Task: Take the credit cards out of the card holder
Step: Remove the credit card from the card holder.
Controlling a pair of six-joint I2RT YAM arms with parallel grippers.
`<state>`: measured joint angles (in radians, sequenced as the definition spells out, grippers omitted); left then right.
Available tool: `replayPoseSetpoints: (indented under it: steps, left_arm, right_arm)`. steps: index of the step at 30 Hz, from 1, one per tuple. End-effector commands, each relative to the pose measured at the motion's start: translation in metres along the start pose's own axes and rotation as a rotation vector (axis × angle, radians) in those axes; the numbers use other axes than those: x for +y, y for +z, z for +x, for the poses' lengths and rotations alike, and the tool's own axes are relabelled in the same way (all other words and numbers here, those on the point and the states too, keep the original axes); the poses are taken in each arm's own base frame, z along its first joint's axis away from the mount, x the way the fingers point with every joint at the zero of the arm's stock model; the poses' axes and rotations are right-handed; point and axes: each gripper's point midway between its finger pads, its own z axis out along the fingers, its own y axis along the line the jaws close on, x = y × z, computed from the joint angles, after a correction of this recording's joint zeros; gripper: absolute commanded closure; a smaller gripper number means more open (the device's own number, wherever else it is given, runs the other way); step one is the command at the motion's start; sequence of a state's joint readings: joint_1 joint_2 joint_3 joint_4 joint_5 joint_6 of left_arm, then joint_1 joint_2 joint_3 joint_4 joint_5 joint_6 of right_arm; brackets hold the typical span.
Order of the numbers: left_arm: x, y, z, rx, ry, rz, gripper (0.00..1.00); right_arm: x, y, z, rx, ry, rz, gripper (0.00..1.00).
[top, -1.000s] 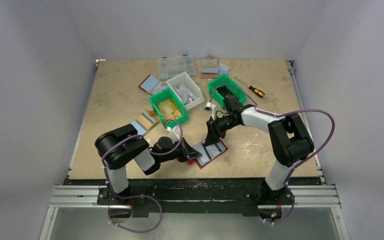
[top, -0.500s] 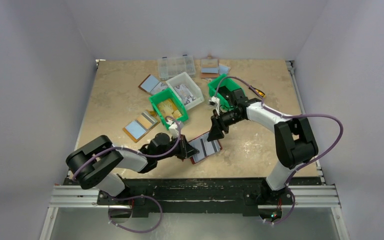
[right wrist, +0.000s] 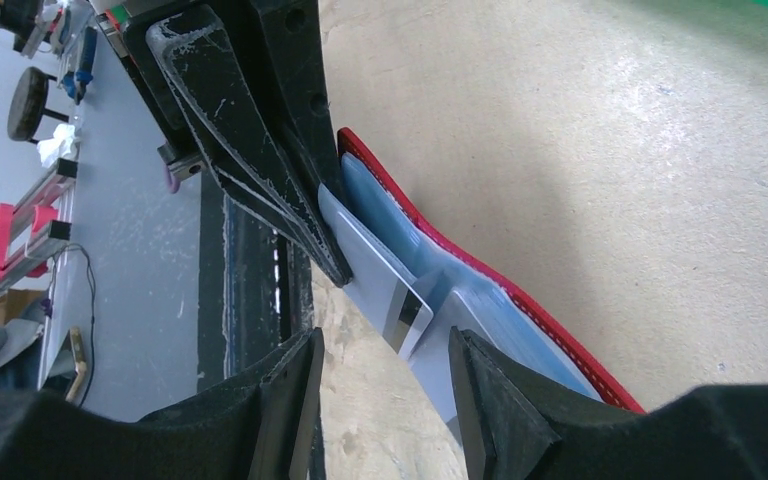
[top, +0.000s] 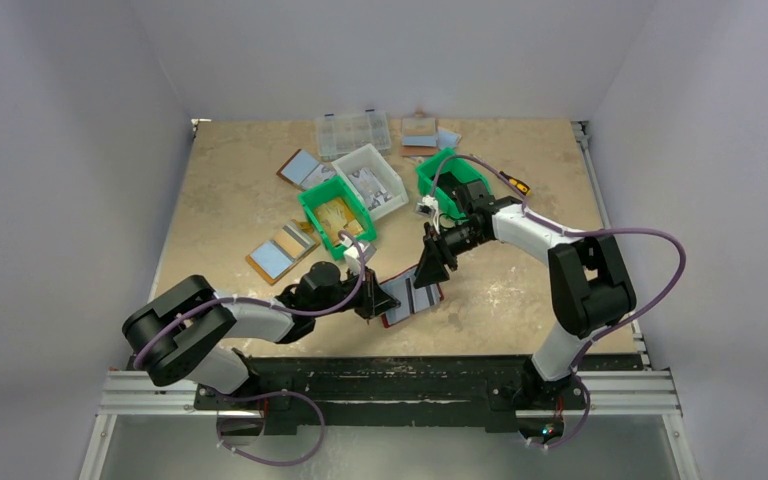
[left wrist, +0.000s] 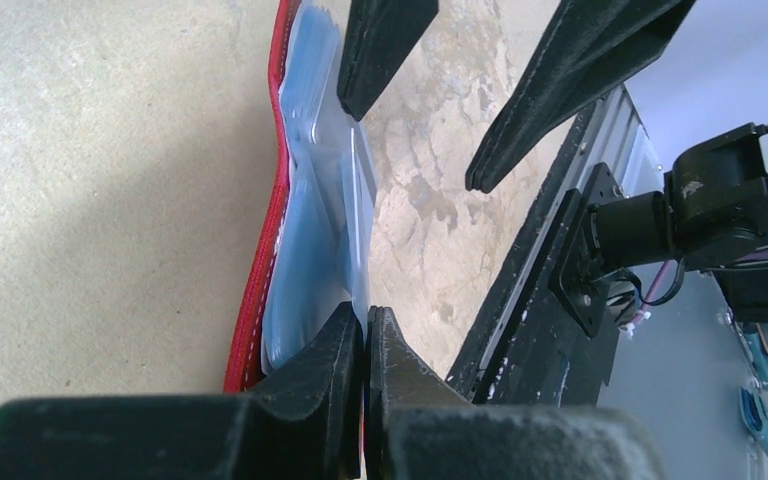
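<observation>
Left fingers (left wrist: 365,335) are pinched shut on the card holder (top: 412,298); right fingers (top: 432,272) are part-open astride a protruding credit card (right wrist: 385,290).
The holder lies open near the bench (top: 230,200) front edge. A shallow bite could slip or snag the sleeve, and the fingers sit close enough to clash. The green bins (top: 305,205) stand well apart.

Red-rimmed card holder (top: 412,298) lying opened out.
Pale grey credit cards (right wrist: 382,282) sit in its blue-grey panels, one jutting out.

card holder (left wrist: 295,250) corner behind left gripper (left wrist: 365,325)
</observation>
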<state>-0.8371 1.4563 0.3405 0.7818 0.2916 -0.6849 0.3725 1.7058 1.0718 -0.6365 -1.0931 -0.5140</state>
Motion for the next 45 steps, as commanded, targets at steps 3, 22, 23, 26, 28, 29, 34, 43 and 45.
replayPoseSetpoints:
  steps: [3, 22, 23, 26, 28, 29, 34, 43, 45]
  left_arm:
    - [-0.035, -0.001, -0.034, -0.105, 0.070, 0.143, 1.00]
    - [-0.039, 0.002, -0.043, -0.144, 0.032, 0.161, 1.00]
    - [-0.039, 0.002, -0.043, -0.145, 0.030, 0.158, 1.00]
    - [-0.037, 0.001, -0.042, -0.145, 0.025, 0.149, 1.00]
    - [-0.035, 0.000, -0.041, -0.147, 0.015, 0.140, 1.00]
    - [-0.034, -0.001, -0.041, -0.149, 0.009, 0.137, 1.00]
    - [-0.030, -0.008, -0.041, -0.159, -0.036, 0.121, 0.88]
    - [-0.029, -0.012, -0.034, -0.143, -0.088, 0.146, 0.80]
    - [-0.028, -0.013, -0.033, -0.143, -0.103, 0.155, 0.80]
  right_arm:
    - [0.012, -0.001, -0.015, -0.041, -0.021, -0.062, 0.43]
    - [0.013, 0.005, -0.011, -0.044, 0.060, -0.120, 0.64]
    - [0.012, 0.006, -0.011, -0.043, 0.062, -0.120, 0.67]
    - [0.012, 0.006, -0.011, -0.042, 0.069, -0.122, 0.77]
    - [0.011, 0.007, -0.011, -0.042, 0.072, -0.124, 0.87]
    - [0.012, 0.006, -0.011, -0.042, 0.073, -0.124, 0.92]
    - [0.010, 0.006, -0.010, -0.041, 0.071, -0.119, 1.00]
    - [0.006, 0.009, -0.007, -0.036, 0.087, -0.117, 1.00]
    - [0.004, 0.009, -0.006, -0.034, 0.092, -0.111, 1.00]
